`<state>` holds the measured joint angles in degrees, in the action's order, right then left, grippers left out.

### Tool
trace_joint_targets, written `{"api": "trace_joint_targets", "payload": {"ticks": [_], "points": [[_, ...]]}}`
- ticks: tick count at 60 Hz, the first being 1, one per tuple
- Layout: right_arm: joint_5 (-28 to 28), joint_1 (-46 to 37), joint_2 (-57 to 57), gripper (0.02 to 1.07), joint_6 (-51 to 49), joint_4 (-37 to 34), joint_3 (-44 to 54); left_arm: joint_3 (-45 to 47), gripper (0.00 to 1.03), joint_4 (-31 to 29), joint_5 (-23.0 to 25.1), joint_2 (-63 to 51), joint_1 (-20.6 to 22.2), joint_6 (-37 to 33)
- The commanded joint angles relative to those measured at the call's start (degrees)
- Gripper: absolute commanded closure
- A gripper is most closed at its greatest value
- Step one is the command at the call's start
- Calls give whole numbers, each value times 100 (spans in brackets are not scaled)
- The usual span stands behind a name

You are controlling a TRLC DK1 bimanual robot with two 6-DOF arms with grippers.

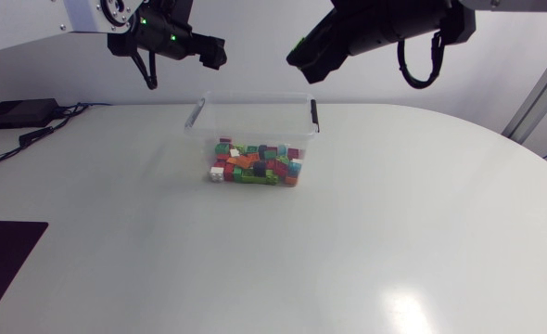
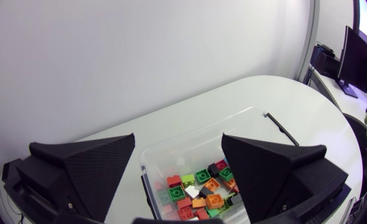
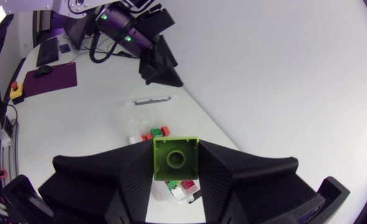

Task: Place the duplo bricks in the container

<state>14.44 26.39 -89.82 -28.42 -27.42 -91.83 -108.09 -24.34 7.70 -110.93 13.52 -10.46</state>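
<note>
- brick (image 3: 175,158): lime green, square, its hollow underside, with one round tube inside, facing the wrist camera.
- right claw (image 1: 298,56): clamped on that brick, one black finger pressed to each of two opposite sides; it hangs in the air at about 1 o'clock from the box, well apart from it.
- box (image 1: 255,95): clear plastic, rectangular, lid off, with a dark clip handle on each short end; it stands on the table (image 1: 394,232) a little toward 12 o'clock from the middle.
- pile (image 1: 255,165): many small bricks in red, green, orange, white, black, teal and pink, spread over the box's floor from its 6 o'clock to its 12 o'clock side; the wall at its 12 o'clock side shows clear above them.
- left claw (image 2: 178,142): fingers spread wide with nothing between them; it hangs at about 11 o'clock from the box, and its wrist camera looks down on the box and pile ahead of the fingers.
- edges: the table's 12 o'clock edge lies near the box; the curved edges at 3, 6 and 9 o'clock lie well apart from it, with white tabletop between.
- mat (image 1: 5,255): dark, flat, at the table's 8 o'clock corner, well apart from the box.
- the two claws hang apart from each other, with the box's 12 o'clock rim below the gap.
</note>
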Motion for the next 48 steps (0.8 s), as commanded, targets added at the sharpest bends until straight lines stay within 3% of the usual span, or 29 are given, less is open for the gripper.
{"api": "trace_joint_targets", "payload": {"ticks": [1, 18, 32, 38, 39, 40, 43, 44, 45, 48], "points": [[-108, -64, -35, 91, 302, 290, -124, 8, 4, -168, -32, 406, -60, 114], [-565, 50, -457, 91, 575, 1599, 7, 720, 4, -757, -41, 1654, -271, -70], [-899, 235, -879, 90, 584, 2768, 368, 1809, 4, -757, -32, 2621, -306, -246], [-978, 331, -1055, 89, 584, 2953, 377, 2091, 4, -757, -32, 3025, -297, -246], [-1075, 367, -1117, 87, 584, 3014, 377, 2161, 4, -765, -32, 3131, -288, -246], [-1136, 393, -1160, 78, 575, 3041, 385, 2214, 4, -765, -32, 3236, -288, -246], [-1242, 446, -1292, 33, 566, 3067, 368, 2363, 4, -774, -32, 3473, -297, -220], [-1268, 472, -1310, 12, 549, 3076, 377, 2381, 4, -783, -32, 3500, -297, -220], [-1303, 498, -1345, 3, 531, 3085, 385, 2460, 4, -827, -32, 3632, -288, -185], [-1444, 569, -1371, 7, 452, 3102, 429, 2636, 4, -880, -32, 3904, -315, -88]]}}
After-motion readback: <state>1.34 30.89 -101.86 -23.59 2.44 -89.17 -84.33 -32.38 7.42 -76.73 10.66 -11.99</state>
